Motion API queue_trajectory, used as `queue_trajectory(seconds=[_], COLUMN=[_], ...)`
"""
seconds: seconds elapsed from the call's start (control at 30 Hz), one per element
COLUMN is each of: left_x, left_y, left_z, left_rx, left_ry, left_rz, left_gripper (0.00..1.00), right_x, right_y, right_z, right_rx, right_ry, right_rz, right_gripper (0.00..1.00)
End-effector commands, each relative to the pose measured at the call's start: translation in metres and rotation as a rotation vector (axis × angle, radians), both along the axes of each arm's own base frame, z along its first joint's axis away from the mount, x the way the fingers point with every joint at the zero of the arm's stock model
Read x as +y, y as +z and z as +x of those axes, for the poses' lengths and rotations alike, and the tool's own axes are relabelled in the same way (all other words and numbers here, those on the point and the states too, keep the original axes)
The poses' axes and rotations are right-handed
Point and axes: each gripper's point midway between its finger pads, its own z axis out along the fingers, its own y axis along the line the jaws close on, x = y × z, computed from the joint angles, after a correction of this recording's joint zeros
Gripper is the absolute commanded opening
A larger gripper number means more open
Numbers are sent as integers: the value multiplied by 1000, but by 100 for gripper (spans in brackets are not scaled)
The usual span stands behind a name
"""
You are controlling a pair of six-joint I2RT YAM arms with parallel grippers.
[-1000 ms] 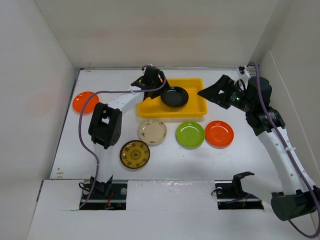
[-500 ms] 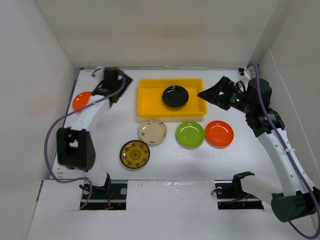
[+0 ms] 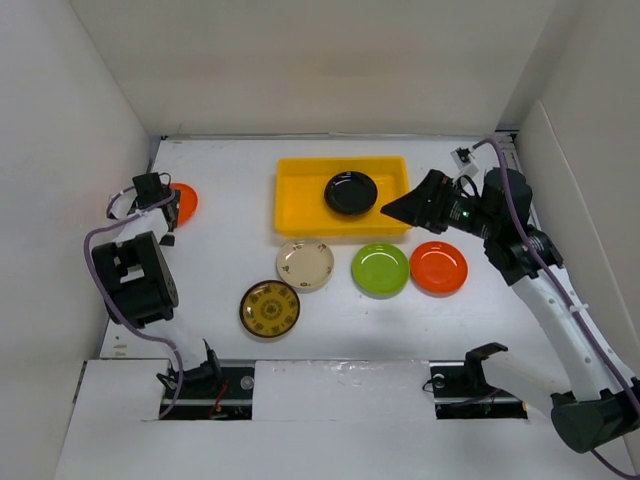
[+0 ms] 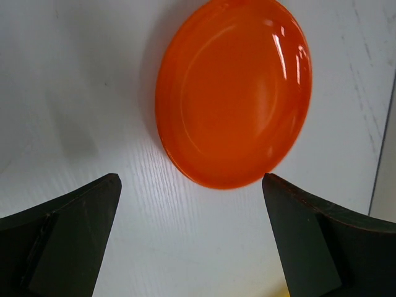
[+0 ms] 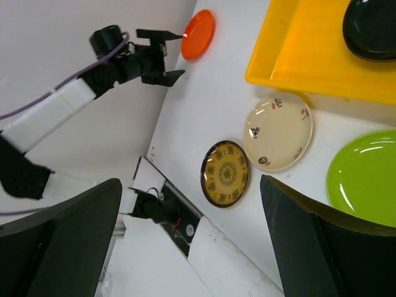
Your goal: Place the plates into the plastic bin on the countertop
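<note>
Viewing top external: left gripper (image 3: 163, 203) sits well left of the plastic bin (image 3: 290, 222), just beside the left orange plate (image 3: 187, 201), having left the bin since a second ago, where the black plate (image 3: 351, 192) now lies; right gripper (image 3: 393, 209) hangs at the bin's right front corner, so the right arm is nearer. Left wrist: jaws wide apart, empty, the round left orange plate (image 4: 235, 93) straight ahead on the countertop (image 4: 93, 93), untouched. Right wrist: right gripper (image 5: 190, 180) wide open, holding nothing, the cream plate (image 5: 278, 131) in view in front of the bin.
</note>
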Motion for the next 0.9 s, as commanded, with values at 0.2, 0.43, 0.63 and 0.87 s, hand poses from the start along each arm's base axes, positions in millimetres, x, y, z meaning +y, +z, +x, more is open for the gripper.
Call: queue_trajectory(seconds=[0.2,0.43,0.63,0.87], left_x=[32,27,30,29], left_y=[-33,-74,-72,-75], left_z=[23,20,31,38], left_rx=[53,146,177,192], left_ry=[19,15,-29,-63], left_rz=[5,-53,-41,-50], left_gripper=[90,40,12,0], right_x=[-1,-1,-3,-4], right_y=[28,32,41,45], right_z=[-23,-22,-21,-24], right_rx=[-121,-121,-145,-161], right_ry=[30,30,13,14], right_rz=[18,18,13,9], right_gripper=[99,99,99,99])
